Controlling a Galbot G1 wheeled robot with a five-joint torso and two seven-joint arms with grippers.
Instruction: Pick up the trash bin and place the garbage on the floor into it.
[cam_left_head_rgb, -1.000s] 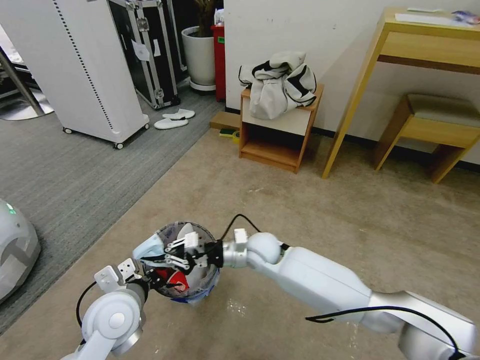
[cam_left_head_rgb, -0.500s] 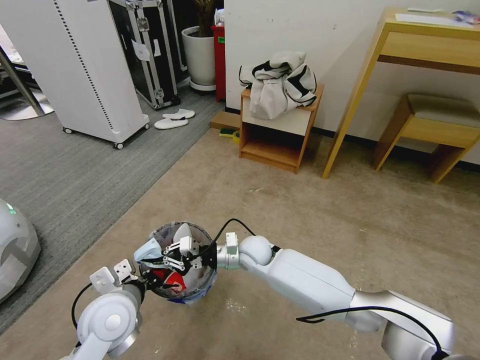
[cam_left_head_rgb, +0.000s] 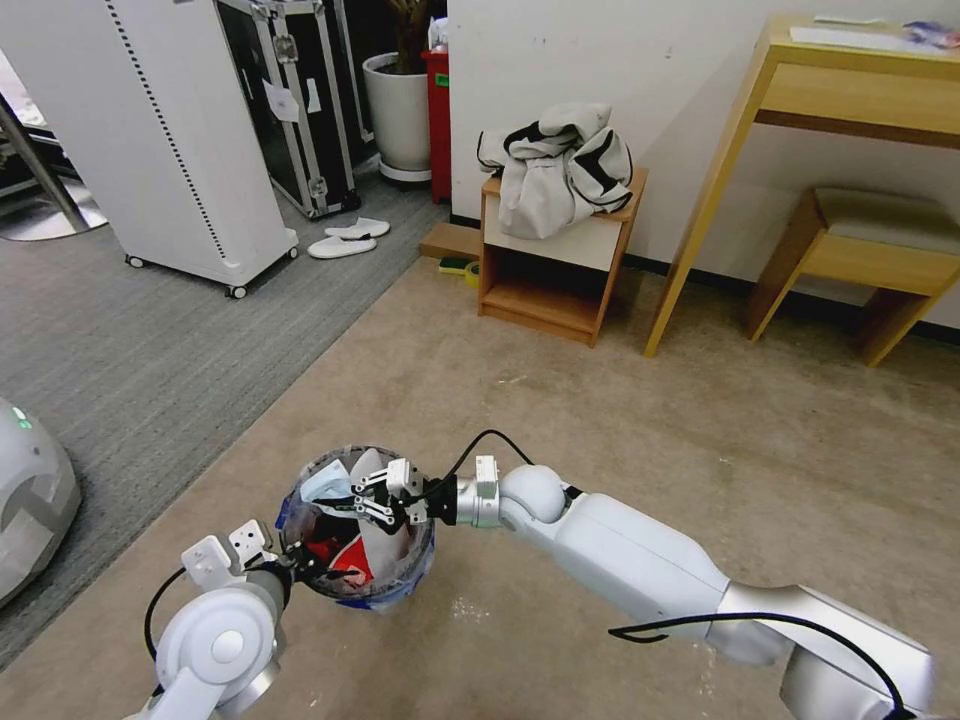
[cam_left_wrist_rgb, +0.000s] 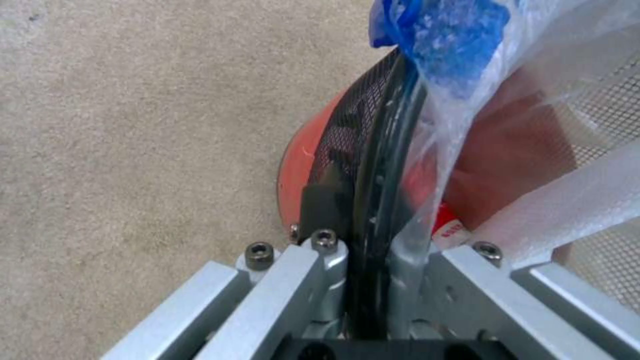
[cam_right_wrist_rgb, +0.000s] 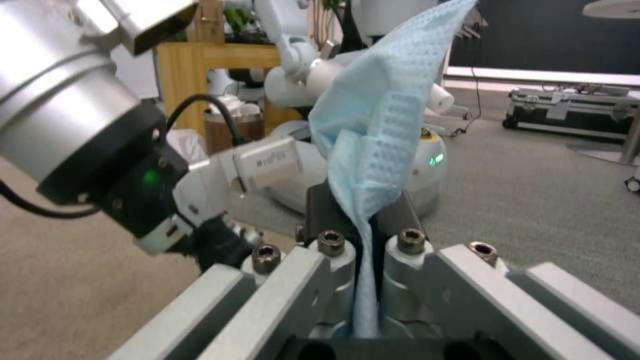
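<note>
Above bin (cam_left_head_rgb: 330, 585), mask (cam_right_wrist_rgb: 380, 120) hangs upright.

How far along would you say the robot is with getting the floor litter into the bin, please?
Mostly done, it seems. The trash bin is off the carpet, its rim clamped by the left gripper, and already holds red wrappers and white paper. In hand: the right gripper pinches the blue face mask above the bin's mouth, not yet released. White slippers lie on the grey carpet.
</note>
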